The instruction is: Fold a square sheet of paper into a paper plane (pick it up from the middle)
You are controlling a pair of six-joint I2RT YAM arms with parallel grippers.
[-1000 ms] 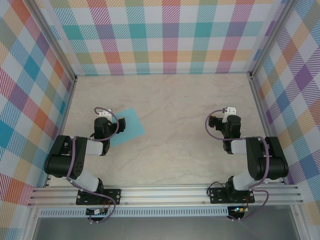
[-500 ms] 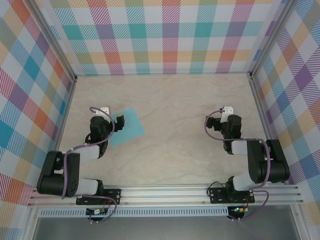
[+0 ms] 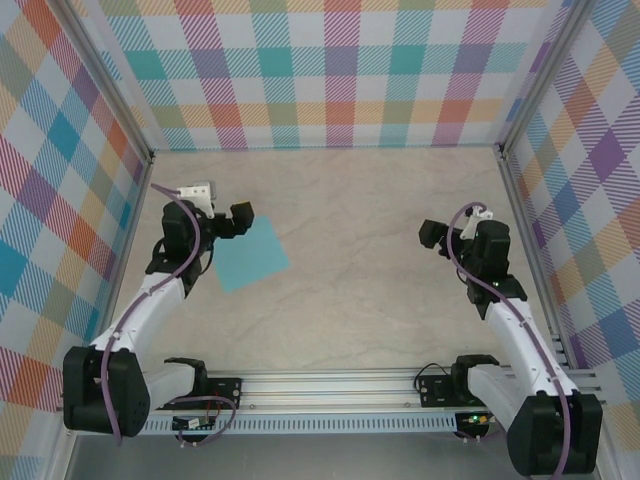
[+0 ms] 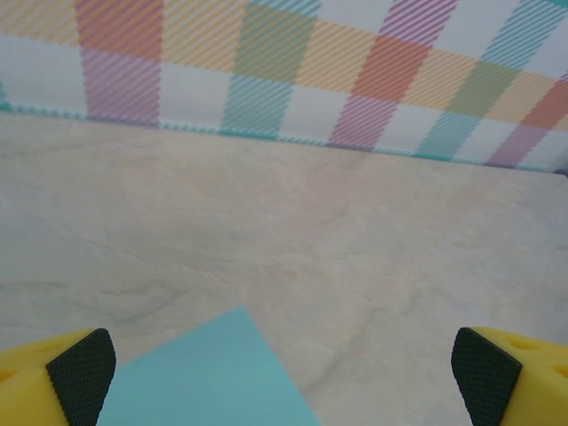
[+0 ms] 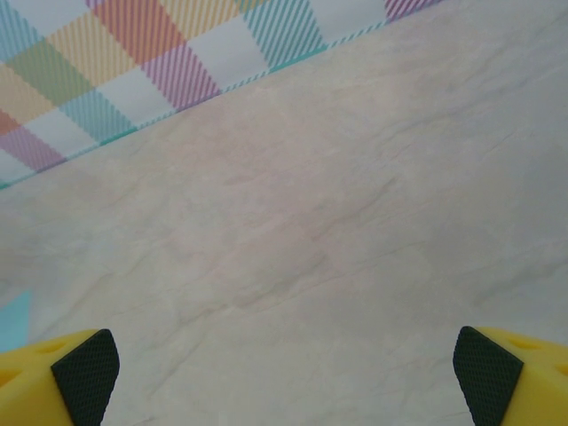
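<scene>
The square sheet of paper [image 3: 252, 257] lies flat and unfolded on the left half of the table [image 3: 350, 200], turned so that its corners point roughly toward the walls and the rail. From above, the left gripper [image 3: 241, 214] sits over the sheet's far corner, reaching in from the left. Its own camera shows that corner [image 4: 213, 382] poking up into the gap between the two black pads [image 4: 82, 377], closer to the left pad than to the right one. The jaws of the left gripper [image 4: 282, 390] stand wide apart with nothing between them but paper and bare tabletop. The fingertips don't touch the sheet but hang well above it.

The sheet's left corner comes near the left arm and the checked side wall [image 3: 60, 200], so room is tight there. Toward the back wall [image 3: 330, 70] there is a good stretch of open marbled surface, and to the right the table runs bare all the way to the right gripper [image 3: 432, 235], which is well apart from the paper. Its jaws are spread wide too and hold nothing [image 5: 284, 382]. A sliver of the turquoise sheet [image 5: 12, 321] shows at the left border of that camera. The near edge is bounded by the aluminium rail [image 3: 330, 385] carrying both arm bases.
</scene>
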